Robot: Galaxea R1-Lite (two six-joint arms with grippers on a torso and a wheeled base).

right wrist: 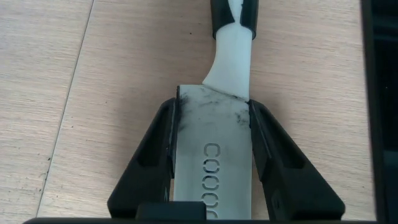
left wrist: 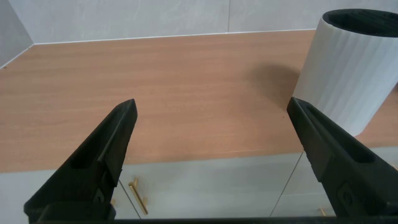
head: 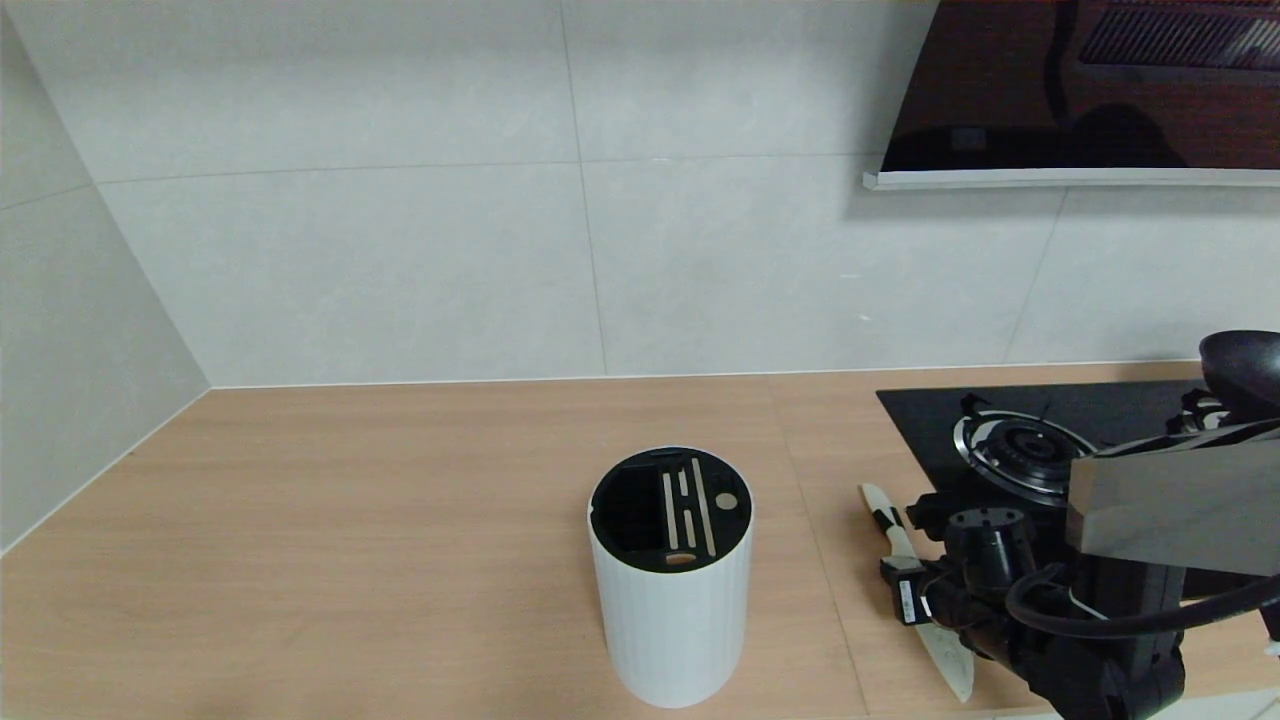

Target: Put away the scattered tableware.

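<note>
A white knife (head: 893, 530) with a black-and-white handle lies on the wooden counter (head: 400, 520) just left of the stove. My right gripper (right wrist: 214, 106) is down over it, its black fingers (right wrist: 165, 137) pressed against both edges of the scuffed white blade (right wrist: 211, 162), close to where the blade meets the handle. A white ribbed cylindrical knife holder (head: 670, 600) with a black slotted top stands mid-counter, left of the knife. My left gripper (left wrist: 211, 106) hangs open and holds nothing at the counter's front edge, with the holder (left wrist: 348, 68) off to one side.
A black gas stove (head: 1010, 440) with a burner fills the right of the counter, and a dark range hood (head: 1080, 90) hangs above it. Tiled walls close the back and left. Cabinet fronts with gold handles (left wrist: 140, 196) sit below the counter edge.
</note>
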